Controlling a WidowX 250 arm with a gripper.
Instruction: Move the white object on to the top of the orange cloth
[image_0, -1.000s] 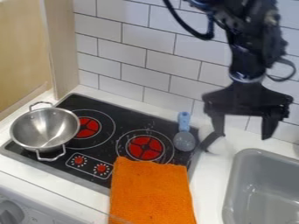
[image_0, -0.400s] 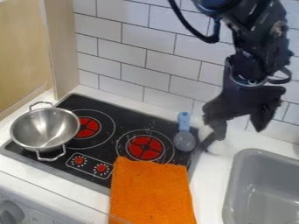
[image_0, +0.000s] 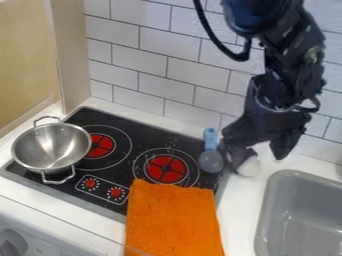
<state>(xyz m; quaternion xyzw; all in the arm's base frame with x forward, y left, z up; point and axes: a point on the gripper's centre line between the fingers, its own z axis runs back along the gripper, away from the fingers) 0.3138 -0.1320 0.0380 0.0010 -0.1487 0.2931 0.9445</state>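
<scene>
The black arm (image_0: 287, 62) was extended down from the top edge, at the right side of the view, with a dark cable (image_0: 240, 56) looped beside it. Below the wrist (image_0: 275, 104), the gripper (image_0: 258, 161) was tilted, its two fingers (image_0: 284, 144) pointed downward and spread apart.

**Stovetop Markings Too Small to Read**

Tiny white marks ring two red dials (image_0: 89, 183) on the black stovetop (image_0: 143, 131), and faint marks sit beside a gray knob (image_0: 11, 243) at lower left; none is legible.
</scene>
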